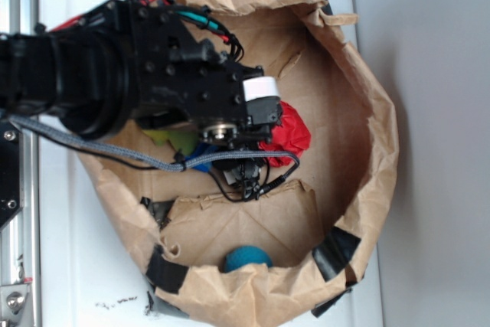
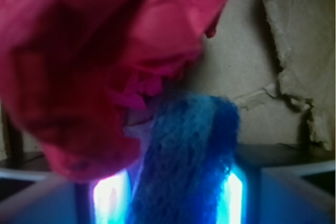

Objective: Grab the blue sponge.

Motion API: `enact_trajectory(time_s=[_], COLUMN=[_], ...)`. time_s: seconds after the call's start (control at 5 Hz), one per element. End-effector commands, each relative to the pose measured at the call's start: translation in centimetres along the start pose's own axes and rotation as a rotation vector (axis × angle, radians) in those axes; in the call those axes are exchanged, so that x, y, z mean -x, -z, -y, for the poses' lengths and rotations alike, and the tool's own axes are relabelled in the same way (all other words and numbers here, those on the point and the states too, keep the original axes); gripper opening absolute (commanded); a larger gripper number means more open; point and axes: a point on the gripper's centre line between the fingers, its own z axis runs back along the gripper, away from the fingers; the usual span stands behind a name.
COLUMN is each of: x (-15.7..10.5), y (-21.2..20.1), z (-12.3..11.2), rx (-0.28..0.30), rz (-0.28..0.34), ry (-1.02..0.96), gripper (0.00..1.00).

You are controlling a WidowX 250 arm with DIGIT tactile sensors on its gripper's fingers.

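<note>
Where red wad (image 2: pixel 100 61) crowds, fingers (image 2: pixel 110 198) around blue sponge (image 2: pixel 184 166).

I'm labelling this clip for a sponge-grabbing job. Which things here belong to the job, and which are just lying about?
Part of the job:
- blue sponge, sitting between the tool's fingers
- tool, closed on the sponge

Just lying about:
- red wad, pressed against the sponge
- teal ball, near the bag's rim
- green item, mostly hidden under the arm
- brown paper bag holding everything
</note>
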Motion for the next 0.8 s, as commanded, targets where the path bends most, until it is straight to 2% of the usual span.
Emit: enact_trajectory(time_s=[0.0, 0.2, 0.4, 0.6], x=[-0.4, -0.7, -1.3, -0.6], y=[-6.4, -11.3, -14.5, -14.6], z=[-0.3, -0.4, -0.4, -0.3], rx=[0.095, 0.129, 0.132, 0.103], rz=[0.042, 0.095, 0.097, 0.223], ry=[0.030, -0.031, -0.070, -0.087], gripper=[0.00, 0.00, 0.00, 0.00])
